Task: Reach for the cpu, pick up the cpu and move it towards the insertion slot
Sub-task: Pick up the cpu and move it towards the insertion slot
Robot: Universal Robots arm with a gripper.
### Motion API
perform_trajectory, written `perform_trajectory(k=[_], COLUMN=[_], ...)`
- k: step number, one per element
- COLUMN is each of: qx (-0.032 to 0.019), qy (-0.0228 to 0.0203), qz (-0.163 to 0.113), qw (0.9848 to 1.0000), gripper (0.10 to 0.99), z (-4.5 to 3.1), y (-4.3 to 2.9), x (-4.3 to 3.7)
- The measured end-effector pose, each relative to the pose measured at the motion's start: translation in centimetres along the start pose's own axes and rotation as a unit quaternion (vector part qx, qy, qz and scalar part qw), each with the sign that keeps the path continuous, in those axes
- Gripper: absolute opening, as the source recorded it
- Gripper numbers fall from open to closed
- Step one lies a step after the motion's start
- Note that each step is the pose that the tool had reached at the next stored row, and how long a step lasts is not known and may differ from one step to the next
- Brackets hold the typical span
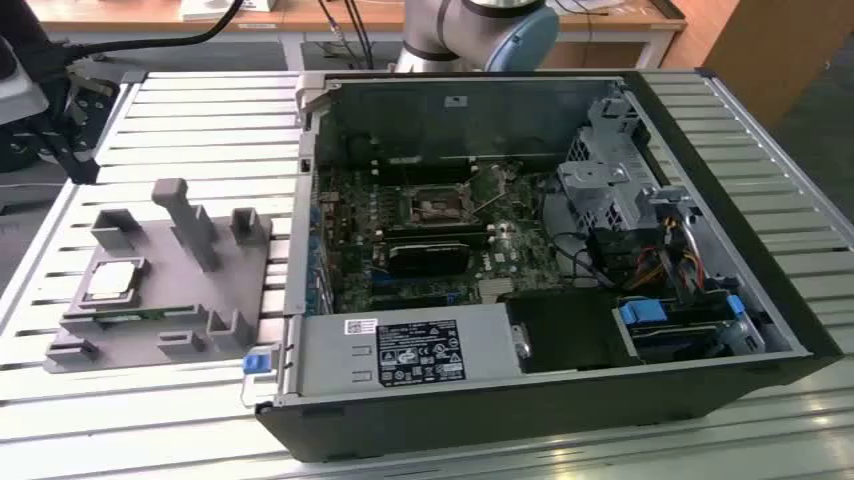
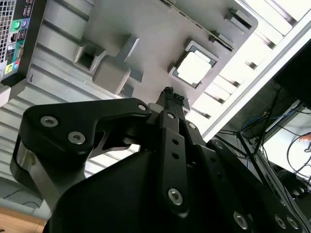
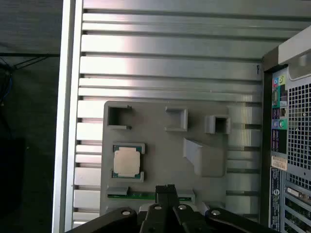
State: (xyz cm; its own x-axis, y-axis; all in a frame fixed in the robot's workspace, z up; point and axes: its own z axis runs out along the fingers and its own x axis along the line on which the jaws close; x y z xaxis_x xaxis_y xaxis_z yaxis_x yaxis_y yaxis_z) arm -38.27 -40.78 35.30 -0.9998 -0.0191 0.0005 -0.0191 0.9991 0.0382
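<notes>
Gripper [image 3: 166, 188]: fingers pressed together, holding nothing, high above the table's left edge near the grey tray, apart from the cpu.
Cpu [image 3: 127, 161]: flat in its framed pocket on the tray, top uncovered.
Insertion slot [image 1: 438, 208]: inside the open computer case [image 1: 467, 110], walled round, open above.

A robotics lab: opened computer case [image 1: 534, 425] on a slatted aluminium table [image 1: 200, 115], cabled wooden desks [image 1: 627, 15] behind.

Open computer case [image 1: 534, 250] sits on the slatted worktop [image 1: 200, 110]. At the exterior view's left, a grey fixture block [image 1: 167, 298] holds a green memory stick [image 3: 129, 195].
</notes>
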Motion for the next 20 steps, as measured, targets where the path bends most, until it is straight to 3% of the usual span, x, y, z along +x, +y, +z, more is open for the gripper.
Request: perform_trajectory(k=[9,20], qx=[0.0001,0.0000], qy=[0.0001,0.0000], qz=[0.000,0.000], qw=[1.0000,1.0000], gripper=[0.106,0.106], z=[-0.01,0.30], y=[0.00,-0.05], x=[0.08,2.56])
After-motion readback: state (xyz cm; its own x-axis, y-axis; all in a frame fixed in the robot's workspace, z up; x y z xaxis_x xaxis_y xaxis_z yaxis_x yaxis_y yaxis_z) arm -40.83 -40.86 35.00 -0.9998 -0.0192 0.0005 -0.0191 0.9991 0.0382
